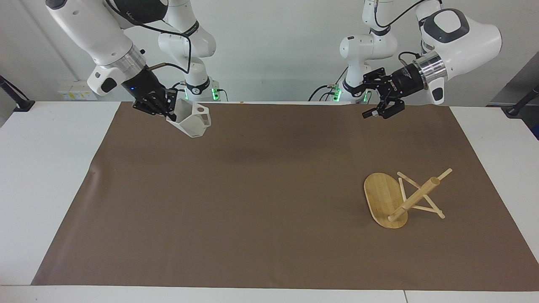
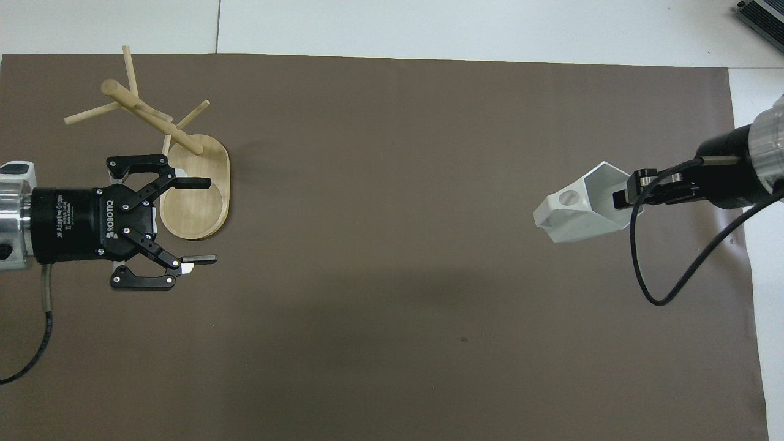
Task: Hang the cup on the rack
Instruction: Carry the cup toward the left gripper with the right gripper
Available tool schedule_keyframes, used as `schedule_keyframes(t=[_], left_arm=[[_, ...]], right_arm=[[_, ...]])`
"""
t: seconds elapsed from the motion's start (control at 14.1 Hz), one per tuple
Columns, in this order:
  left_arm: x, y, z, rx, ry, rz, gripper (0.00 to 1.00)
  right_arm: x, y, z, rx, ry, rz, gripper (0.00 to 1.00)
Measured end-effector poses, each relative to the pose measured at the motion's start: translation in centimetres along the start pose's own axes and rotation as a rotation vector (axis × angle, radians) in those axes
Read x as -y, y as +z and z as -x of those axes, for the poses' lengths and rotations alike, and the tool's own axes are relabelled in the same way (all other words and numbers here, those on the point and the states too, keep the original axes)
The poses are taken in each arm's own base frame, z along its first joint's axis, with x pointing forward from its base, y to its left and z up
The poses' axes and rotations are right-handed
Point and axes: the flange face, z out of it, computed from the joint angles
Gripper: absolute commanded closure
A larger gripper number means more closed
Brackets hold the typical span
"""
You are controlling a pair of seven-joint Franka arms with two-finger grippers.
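your right tool (image 1: pixel 167 110) is clamped on the cup (image 1: pixel 192 120), airborne; left tool (image 2: pixel 196 220), marked "robotiq", gapes empty over the brown mat (image 2: pixel 392 275) by the upright rack (image 2: pixel 184 177).

Count: 1 cup (image 1: pixel 191 120), white. 1 rack (image 1: pixel 402 198), bamboo, w/ 1 oval base, 1 thick post, thin peg sticks crossing it. 1 brown mat (image 1: pixel 269 202) on 1 bench (image 1: pixel 46 168). 2 arms, 2 grippers: left gripper (image 1: pixel 381 110), right gripper (image 1: pixel 162 110).
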Motion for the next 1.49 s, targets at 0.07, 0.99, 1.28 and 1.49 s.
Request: schedule_keyframes(t=[0.07, 0.99, 1.28, 1.49], left_arm=[[0.0, 0.6, 0.0, 0.016, -0.008, 0.008, 0.00], [-0.5, 8.5, 0.0, 0.089, -0.073, -0.002, 0.00], [0.2, 10.6, 1.0, 0.111, -0.071, -0.026, 0.00], [0.1, 10.4, 1.1, 0.129, -0.079, -0.024, 0.00]], right_arm=[[1.2, 0.2, 0.1, 0.003, 0.012, -0.023, 1.00], [15.9, 2.6, 1.6, 0.003, 0.234, -0.291, 1.00], [19.6, 4.4, 2.0, -0.040, 0.265, -0.416, 1.00], [21.8, 5.8, 3.2, -0.032, 0.242, -0.420, 1.00]])
